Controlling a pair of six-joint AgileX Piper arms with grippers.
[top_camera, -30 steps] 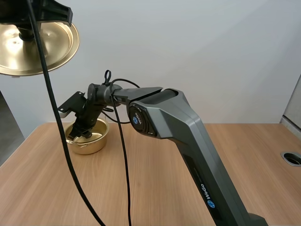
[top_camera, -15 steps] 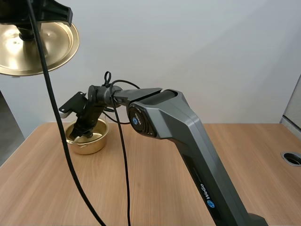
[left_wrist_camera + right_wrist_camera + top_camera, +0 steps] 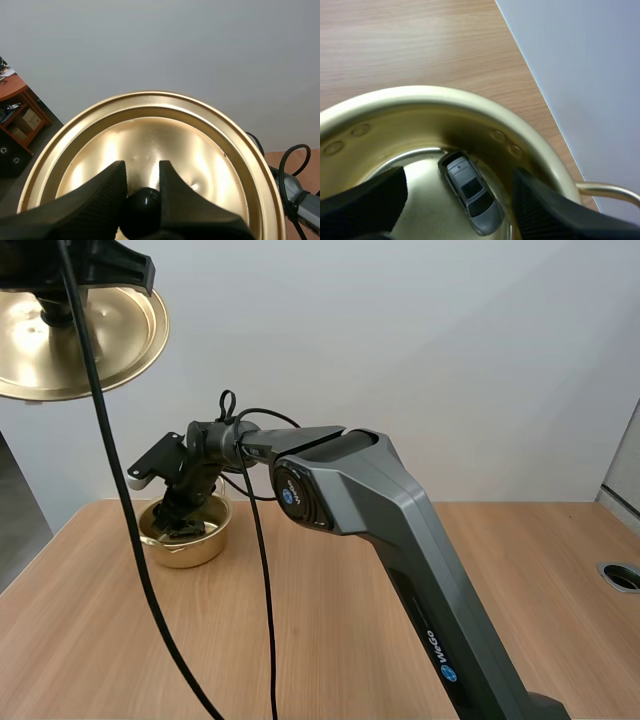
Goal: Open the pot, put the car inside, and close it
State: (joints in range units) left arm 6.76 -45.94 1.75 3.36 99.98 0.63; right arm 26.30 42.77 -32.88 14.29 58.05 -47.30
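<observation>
The gold pot [image 3: 190, 540] stands uncovered at the table's far left. My right gripper [image 3: 180, 520] reaches down into it, open, its two fingers [image 3: 367, 200] set wide apart. A small grey toy car [image 3: 472, 192] lies on the pot's [image 3: 470, 107] floor against the wall, between the fingers and touching neither. High above the pot, the gold lid [image 3: 80, 335] hangs with its top side showing. My left gripper [image 3: 142, 175] is shut on the lid's [image 3: 200, 145] black knob [image 3: 140, 215].
My right arm's long grey link [image 3: 400, 540] crosses the middle of the wooden table [image 3: 330, 640]. A round cable hole [image 3: 622, 576] sits near the right edge. A pale wall stands close behind the pot.
My right gripper's fingers have spread wide inside the pot, and the car now lies loose on the pot's floor. The left gripper and lid have not moved.
</observation>
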